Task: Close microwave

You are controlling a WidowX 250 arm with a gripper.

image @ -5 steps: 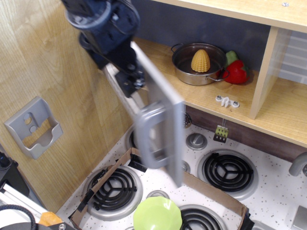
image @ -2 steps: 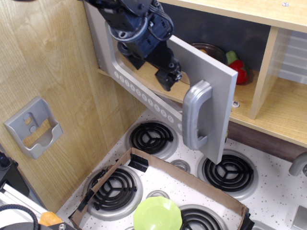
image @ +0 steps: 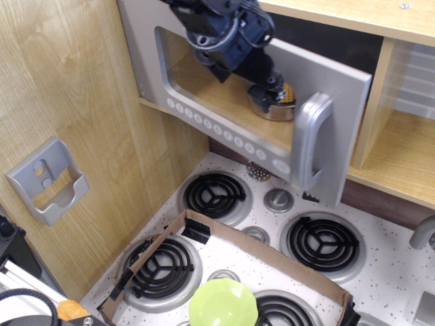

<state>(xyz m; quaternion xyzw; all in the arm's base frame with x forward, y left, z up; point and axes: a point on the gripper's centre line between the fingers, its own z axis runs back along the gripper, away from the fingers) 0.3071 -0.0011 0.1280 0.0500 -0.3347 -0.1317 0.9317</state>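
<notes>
Microwave point(image: 231, 122) door nearly shut, hand point(image: 272, 87) against its window, grip state unclear. Pot point(image: 272, 109) behind glass; green bowl point(image: 223, 303), cardboard point(image: 272, 261) on counter point(image: 380, 272) below.

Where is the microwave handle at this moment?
The handle is right of centre, on the free edge of the nearly closed door, above the burners and just below-right of the gripper.
</notes>
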